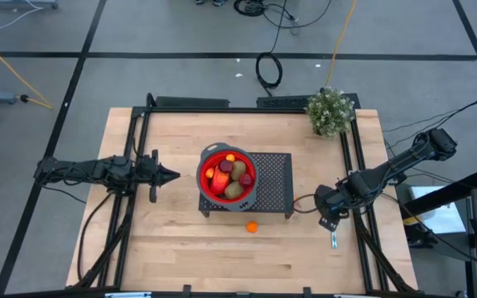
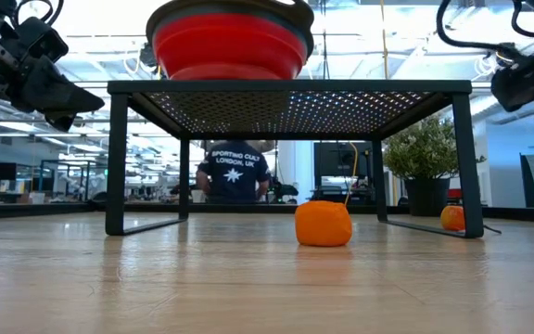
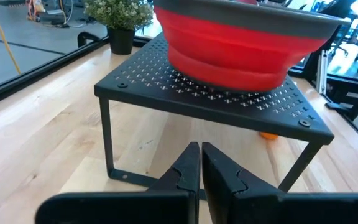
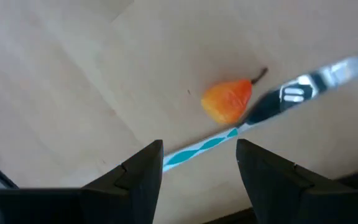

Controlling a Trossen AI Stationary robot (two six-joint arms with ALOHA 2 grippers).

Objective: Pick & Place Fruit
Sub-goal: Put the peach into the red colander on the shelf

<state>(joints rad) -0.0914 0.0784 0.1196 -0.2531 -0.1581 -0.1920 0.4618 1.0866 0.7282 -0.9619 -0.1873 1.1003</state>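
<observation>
High view: we see fruit gathered in the red bowl on the black rack; one orange ball lies at its 6 o'clock. Left wrist view: left hand closed, empty. Right wrist view: right hand open above an orange fruit touching the utensil, presumably next.

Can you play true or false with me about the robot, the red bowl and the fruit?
1. The red bowl sits on the black rack. True.
2. The bowl is empty. False: several fruit pieces lie in it.
3. An orange ball lies on the table. True.
4. The left tool is wide open. False: its fingers are shut together.
5. The right tool holds a fruit. False: it is open above a small orange fruit and a utensil.
</observation>
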